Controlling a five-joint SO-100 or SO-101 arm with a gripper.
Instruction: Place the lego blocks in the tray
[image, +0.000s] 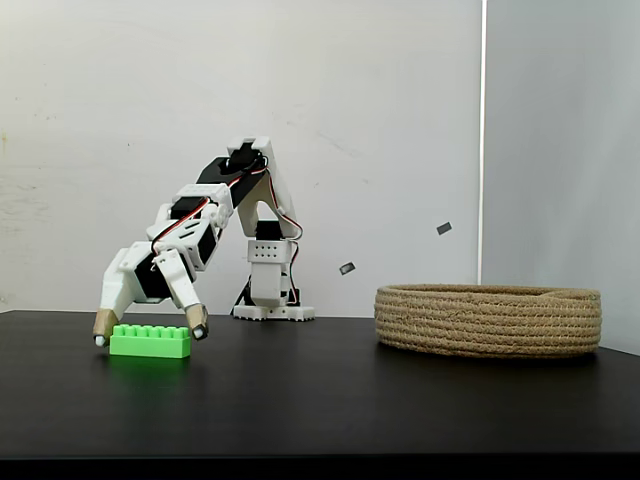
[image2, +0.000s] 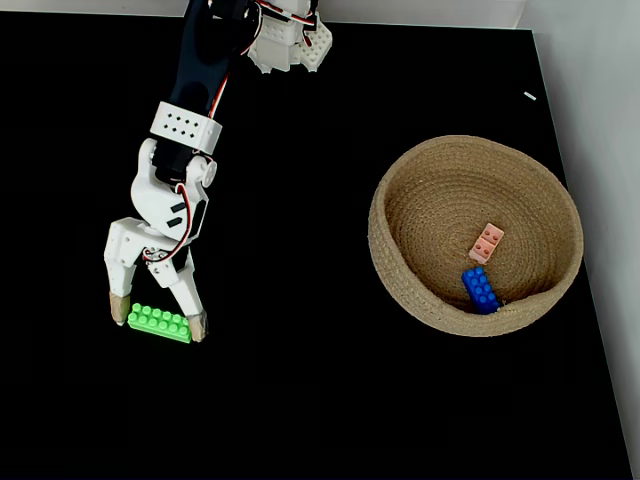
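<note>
One fixed view sits low at table height, side-on to black tabletop (image: 320, 400), facing white wall behind me; my white arm base (image: 272, 300) stands far back. Another fixed view looks straight down (my base at top edge), near enough that tabletop spans frame. Both share my gripper (image: 150, 336) (image2: 158, 318) straddling long bright green studded brick (image: 150, 342) (image2: 159, 323), and wide coiled tan rope basket (image: 488, 322) (image2: 400, 270) at right.

Open gripper (image: 149, 336) astride green brick (image: 150, 341), rope tray (image: 488, 320) well apart.
</note>
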